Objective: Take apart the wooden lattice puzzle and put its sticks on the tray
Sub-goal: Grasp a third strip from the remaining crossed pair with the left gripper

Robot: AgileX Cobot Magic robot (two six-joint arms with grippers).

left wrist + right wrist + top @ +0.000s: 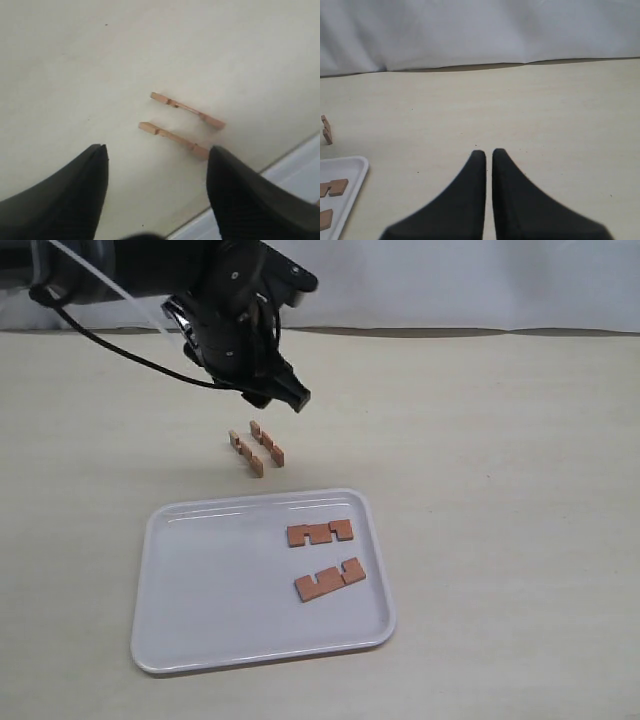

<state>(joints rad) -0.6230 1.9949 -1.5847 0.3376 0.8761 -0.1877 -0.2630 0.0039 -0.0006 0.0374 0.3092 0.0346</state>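
Black two-fingered left gripper [278, 392] hangs over the table in the upper left of the exterior view. Its jaws are spread wide with nothing between them, and the left wrist view [157, 149] confirms this.

Small reddish-brown wooden lattice puzzle: already apart, no sticks interlocked.
- Two short, notched, reddish-brown wooden sticks stand on edge left of centre, just below the gripper in the frame. They are parallel, near each other and not touching: lower-left stick [245, 453], upper-right stick [267, 442].
- Two more lie flat and apart in the right half of the large white glossy plastic tray [160, 640]: upper tray stick [320, 533], lower tray stick [330, 580].

The tray's far rim sits near the standing pair, without contact. Pale beige table [500, 490] otherwise bare.

Black right gripper [485, 152]: jaws pressed together, empty, outside the exterior view.

Judgement: task about half done; the step in hand is fetching the third stick. The next move calls for lowering the open jaws astride one standing stick, squared to its flat faces, without toppling its neighbour.
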